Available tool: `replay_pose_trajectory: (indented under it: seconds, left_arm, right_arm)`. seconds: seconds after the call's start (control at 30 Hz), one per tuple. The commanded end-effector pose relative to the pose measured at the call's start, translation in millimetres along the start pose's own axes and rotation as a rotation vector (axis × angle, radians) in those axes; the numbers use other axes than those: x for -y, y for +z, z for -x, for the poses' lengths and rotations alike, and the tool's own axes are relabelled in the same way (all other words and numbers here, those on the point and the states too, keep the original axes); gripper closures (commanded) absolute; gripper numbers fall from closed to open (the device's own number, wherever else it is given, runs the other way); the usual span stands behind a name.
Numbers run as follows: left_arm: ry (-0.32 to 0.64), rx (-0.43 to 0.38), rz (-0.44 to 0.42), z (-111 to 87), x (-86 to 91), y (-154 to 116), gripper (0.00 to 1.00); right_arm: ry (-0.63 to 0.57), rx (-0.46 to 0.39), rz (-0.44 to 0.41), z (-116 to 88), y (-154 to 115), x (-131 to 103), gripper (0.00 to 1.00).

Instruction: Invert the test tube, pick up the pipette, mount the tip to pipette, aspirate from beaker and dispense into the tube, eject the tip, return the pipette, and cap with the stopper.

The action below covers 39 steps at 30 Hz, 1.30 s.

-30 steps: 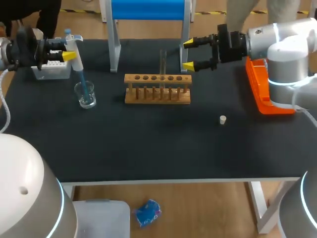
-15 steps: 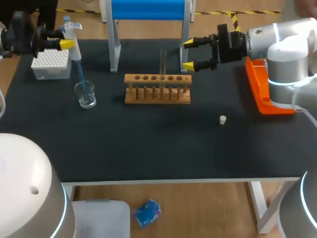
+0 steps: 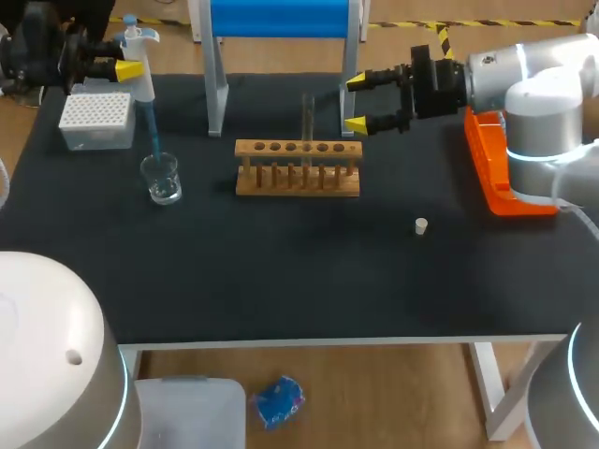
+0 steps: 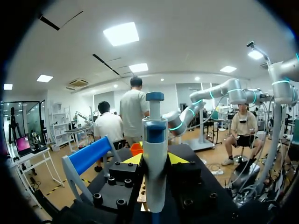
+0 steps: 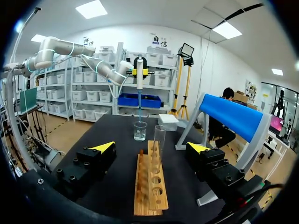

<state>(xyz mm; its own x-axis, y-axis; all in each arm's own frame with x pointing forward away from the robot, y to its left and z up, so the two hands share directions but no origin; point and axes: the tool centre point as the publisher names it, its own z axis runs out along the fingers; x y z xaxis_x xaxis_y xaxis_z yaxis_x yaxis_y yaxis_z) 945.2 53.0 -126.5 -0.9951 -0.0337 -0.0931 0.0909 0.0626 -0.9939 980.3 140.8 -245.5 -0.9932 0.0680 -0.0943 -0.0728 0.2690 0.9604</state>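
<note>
The left gripper (image 3: 124, 68) is clenched on the white-and-blue plastic pipette (image 3: 145, 82), well left of the wooden tube rack (image 3: 298, 180), with its blue tip over the clear glass beaker (image 3: 162, 180). The pipette is probably light, rigid and slippery, so mid-body is the place to grip it. The right gripper (image 3: 357, 102) hangs released behind the rack.

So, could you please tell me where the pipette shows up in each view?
Head view: the pipette is far left, held by the left gripper, above the beaker.
Left wrist view: it stands upright between the jaws.
Right wrist view: far ahead, over the beaker.
Shared landmark: the blue roll.
</note>
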Motion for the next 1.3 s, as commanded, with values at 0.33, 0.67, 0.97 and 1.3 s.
replay_pose_trajectory:
  seconds: [0.33, 0.67, 0.97, 1.3]
  left_arm:
    - [-0.001, 0.002, 0.003, -0.9, 1.1, -0.1, 1.00]
    - [-0.005, -0.025, -0.004, 6.8, 37.4, 12.1, 1.00]
    - [-0.026, -0.037, 0.027, 18.3, 92.1, 69.2, 1.00]
    - [-0.063, -0.040, 0.043, 28.4, 108.4, 112.1, 1.00]
  right_arm:
    - [0.000, 0.000, -0.001, -0.4, -0.6, -0.2, 0.00]
    - [0.000, 0.000, -0.001, -0.4, -0.6, -0.2, 0.00]
    - [0.000, 0.000, -0.001, -0.4, -0.6, -0.2, 0.00]
    - [0.000, 0.000, -0.001, -0.4, -0.6, -0.2, 0.00]
